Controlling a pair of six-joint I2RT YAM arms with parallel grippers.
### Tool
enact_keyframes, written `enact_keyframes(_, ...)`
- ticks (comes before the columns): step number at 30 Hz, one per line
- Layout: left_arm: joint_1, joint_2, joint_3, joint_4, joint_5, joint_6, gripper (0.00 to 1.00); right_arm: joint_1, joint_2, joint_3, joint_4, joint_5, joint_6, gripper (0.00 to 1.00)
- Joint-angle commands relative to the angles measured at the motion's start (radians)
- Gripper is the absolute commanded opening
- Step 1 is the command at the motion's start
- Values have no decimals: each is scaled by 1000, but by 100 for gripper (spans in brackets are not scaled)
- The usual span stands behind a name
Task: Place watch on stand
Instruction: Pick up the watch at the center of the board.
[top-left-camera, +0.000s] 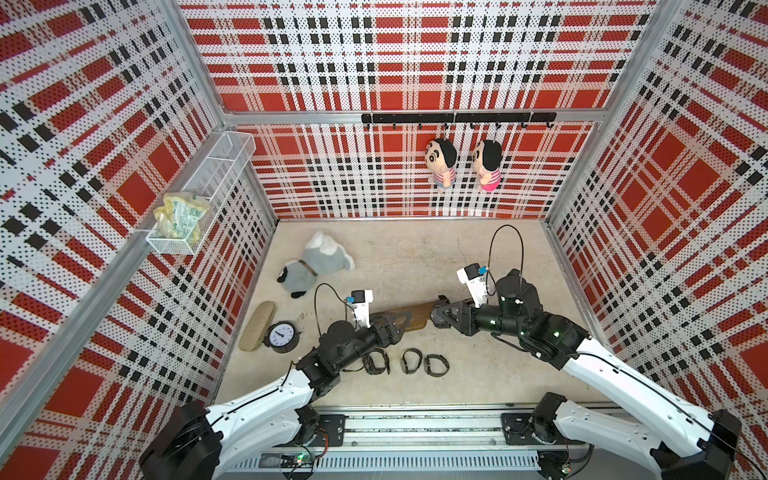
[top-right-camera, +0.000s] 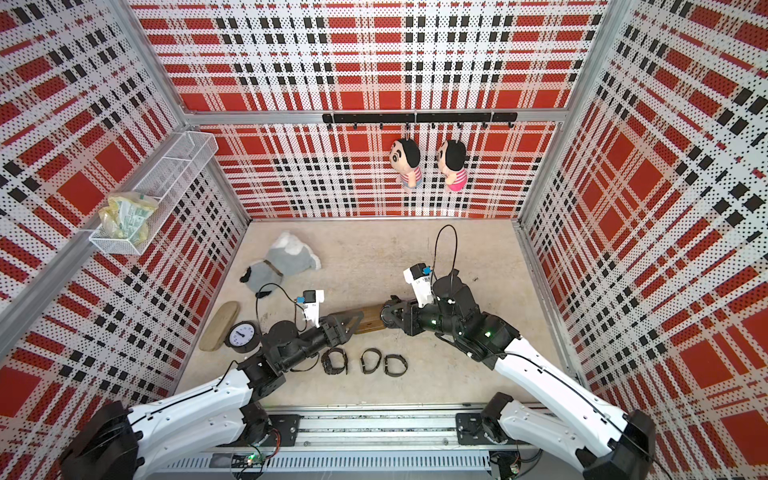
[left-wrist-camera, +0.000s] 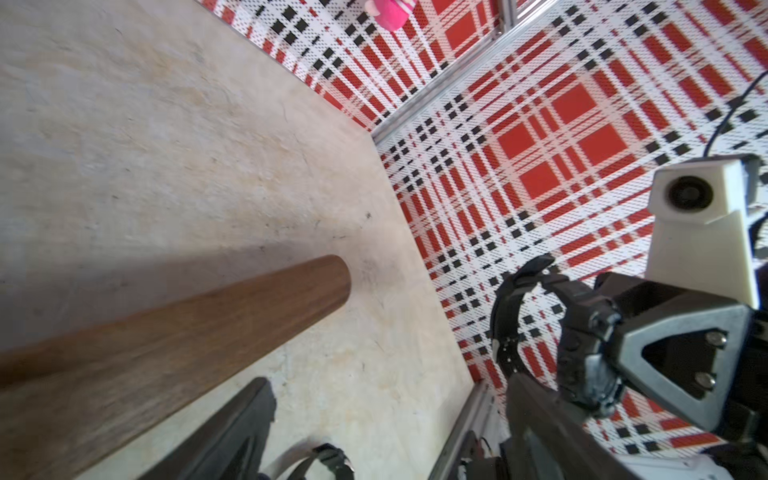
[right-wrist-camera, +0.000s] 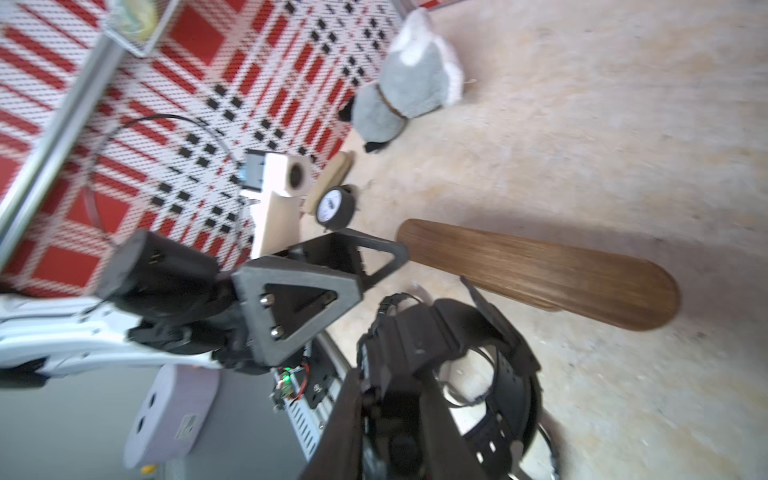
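The stand (top-left-camera: 415, 316) is a brown wooden bar lying across mid-table between my two grippers, also seen in both wrist views as the stand (left-wrist-camera: 174, 328) and the stand (right-wrist-camera: 540, 270). My right gripper (right-wrist-camera: 395, 428) is shut on a black watch (right-wrist-camera: 436, 345), whose strap loop (left-wrist-camera: 511, 316) hangs just off the stand's right end. My left gripper (left-wrist-camera: 386, 415) is open at the stand's left end, one finger (left-wrist-camera: 232, 432) beside the bar and only table between the jaws. In a top view the left gripper (top-left-camera: 399, 322) sits over that end.
Three more dark watches (top-left-camera: 411, 360) lie in a row near the front edge. A black alarm clock (top-left-camera: 282, 336), a beige oval board (top-left-camera: 257, 326) and a grey plush (top-left-camera: 318, 264) sit at the left. Two dolls (top-left-camera: 440, 164) hang on the back wall.
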Motion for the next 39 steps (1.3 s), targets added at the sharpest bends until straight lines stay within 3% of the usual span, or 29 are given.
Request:
enact_keyframes(1, 4, 1, -5, 264, 150, -63, 90, -6, -38, 13, 144, -162, -22, 0)
enact_keyframes(9, -1, 2, -12, 389, 210, -77, 87, -4, -53, 12, 293, -305, 38, 0)
enact_keyframes(19, -36, 80, -2, 503, 249, -117, 78, -4, -34, -13, 393, -387, 93, 0)
enact_keyframes(32, -51, 178, 51, 658, 286, -185, 71, -4, -6, 3, 374, -413, 90, 0)
enact_keyframes(39, -81, 243, 77, 658, 303, -178, 60, -4, 5, 3, 375, -414, 88, 0)
